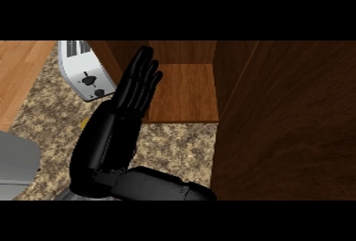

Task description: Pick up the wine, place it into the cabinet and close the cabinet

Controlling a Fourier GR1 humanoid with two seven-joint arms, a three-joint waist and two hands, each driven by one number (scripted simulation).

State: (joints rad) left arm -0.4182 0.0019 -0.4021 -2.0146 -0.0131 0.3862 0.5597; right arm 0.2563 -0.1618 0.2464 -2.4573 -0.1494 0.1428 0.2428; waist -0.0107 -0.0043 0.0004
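Dark wood cabinet door [292, 122] is still wide open, the right hand [135, 89] is flat by the shelf [186, 94] with fingers straight, holding nothing, and I can't spot the wine anywhere, so closing's definitely left.

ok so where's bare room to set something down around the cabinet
The cabinet shelf is bare from the open hand across to the door. The counter is bare below the shelf's front edge, between hand and door. It is crowded at left, where the toaster sits close beside the hand.
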